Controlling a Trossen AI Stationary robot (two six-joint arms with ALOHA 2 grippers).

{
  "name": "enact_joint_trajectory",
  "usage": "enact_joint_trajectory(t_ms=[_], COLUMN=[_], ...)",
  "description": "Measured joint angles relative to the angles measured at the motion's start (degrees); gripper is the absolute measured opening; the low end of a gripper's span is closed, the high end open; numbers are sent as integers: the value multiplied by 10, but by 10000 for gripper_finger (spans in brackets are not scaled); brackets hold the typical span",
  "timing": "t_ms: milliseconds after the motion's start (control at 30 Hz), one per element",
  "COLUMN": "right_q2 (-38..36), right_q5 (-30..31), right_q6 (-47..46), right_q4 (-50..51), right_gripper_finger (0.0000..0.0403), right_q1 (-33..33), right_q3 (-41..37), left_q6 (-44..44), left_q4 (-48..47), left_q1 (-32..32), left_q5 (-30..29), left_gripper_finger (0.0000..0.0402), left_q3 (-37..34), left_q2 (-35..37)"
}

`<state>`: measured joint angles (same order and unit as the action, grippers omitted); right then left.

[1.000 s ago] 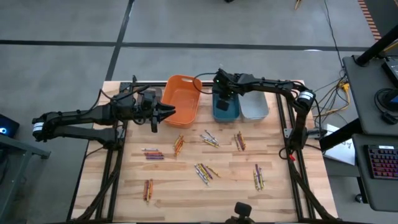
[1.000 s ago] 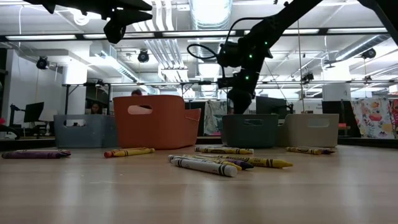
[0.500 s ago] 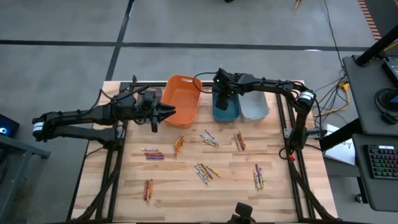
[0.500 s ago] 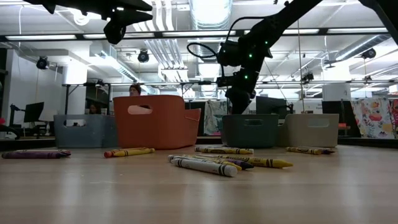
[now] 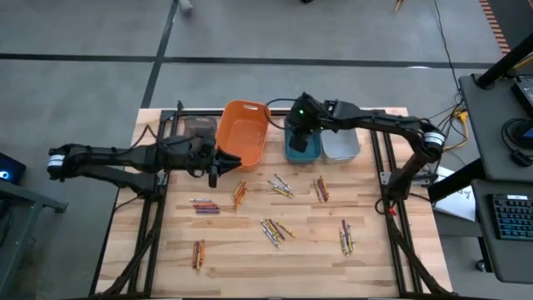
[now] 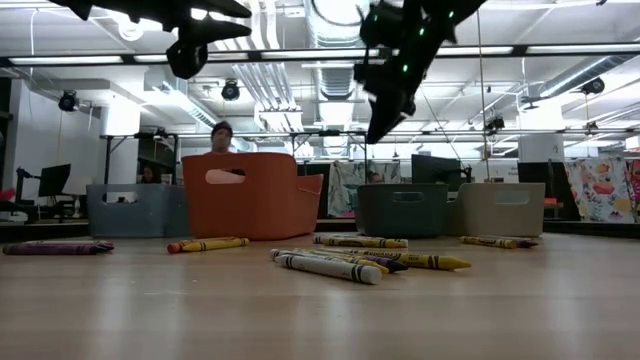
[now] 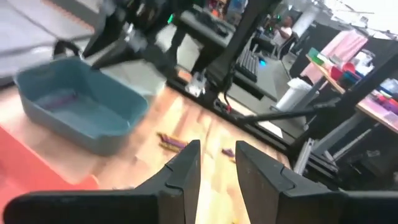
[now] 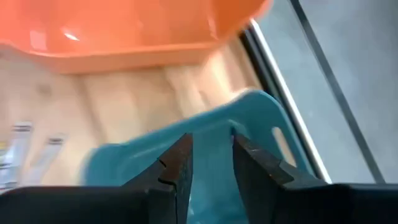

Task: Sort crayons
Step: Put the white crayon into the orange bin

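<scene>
From above you see the pale wooden table (image 5: 250,250) with the short thin wax crayons (image 5: 276,229) scattered in small clusters across its middle and near half — one bunch near centre, others toward 3, 6 and 8 o'clock of it. Along the far edge stand the rounded orange plastic bin (image 5: 243,132), the teal plastic bin (image 5: 301,147) and the pale grey plastic bin (image 5: 341,145), side by side. Your left gripper (image 5: 211,173) hangs at about 7 o'clock of the orange bin, just beside its near corner; your right gripper (image 5: 301,132) sits over the teal bin's far end. In the low view the crayons (image 6: 325,263) lie flat on the wood in front of the bins, and the right gripper (image 6: 385,105) is a little above the teal bin (image 6: 402,208), just clear of its rim, nothing visible in it. A person's head (image 6: 222,135) shows behind the orange bin (image 6: 245,195). The left wrist view shows its two dark fingers (image 7: 183,171) slightly apart, empty, with the teal bin (image 7: 81,109) and a few crayons (image 7: 171,141) beyond. The right wrist view shows its fingers (image 8: 177,165) parted with nothing between them, above the teal bin (image 8: 249,124), the orange bin (image 8: 130,31) beyond.
</scene>
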<state>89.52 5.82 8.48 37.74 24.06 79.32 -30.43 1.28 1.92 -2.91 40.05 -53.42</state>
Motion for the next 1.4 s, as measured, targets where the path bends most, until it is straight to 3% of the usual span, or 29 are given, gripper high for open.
enact_joint_trajectory(t_ms=[300, 767, 1033, 1133, 1400], right_q2=[-79, -118, -118, -118, -118], right_q5=[-5, -3, -3, -3, -3], right_q6=[-35, -50, -51, -50, -49], right_q4=[-1, 11, 23, 23, 23], right_gripper_finger=[77, 73, 63, 64, 63], right_q1=[-93, -192, -221, -227, -230], right_q3=[-25, -46, -47, -47, -47], left_q6=[-88, -238, -234, -183, -156], left_q4=[-18, -212, -346, -392, -448], left_q1=[-72, -140, -143, -144, -141], left_q5=[-11, -10, 59, 84, 59], left_gripper_finger=[84, 84, 84, 84, 84], left_q3=[0, 0, 0, 0, 0], left_q2=[-51, -70, -79, -96, -171])
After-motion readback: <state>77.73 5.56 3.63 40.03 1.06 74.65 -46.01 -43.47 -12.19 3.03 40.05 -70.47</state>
